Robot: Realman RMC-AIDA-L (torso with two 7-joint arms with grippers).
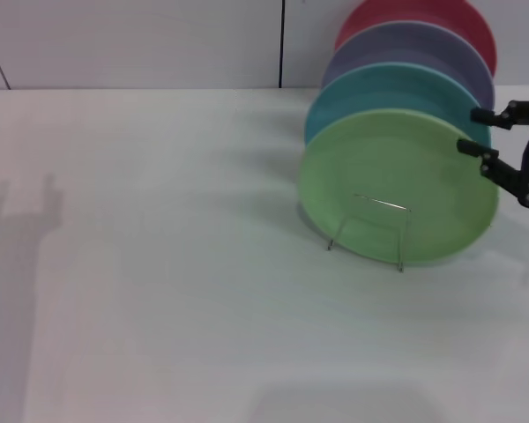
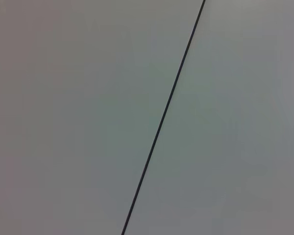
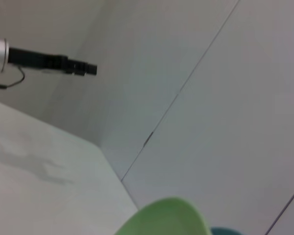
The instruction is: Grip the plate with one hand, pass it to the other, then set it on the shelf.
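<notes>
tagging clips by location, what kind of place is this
Probably a lab or test bench, not a kitchen: a bare white table against plain panelled walls, four coloured plates in a wire rack, green plate in front, right gripper beside it.

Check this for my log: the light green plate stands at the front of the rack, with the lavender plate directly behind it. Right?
Not quite. In the head view the light green plate does stand at the front of the rack, but the turquoise plate is directly behind it; the lavender plate comes after that.
</notes>
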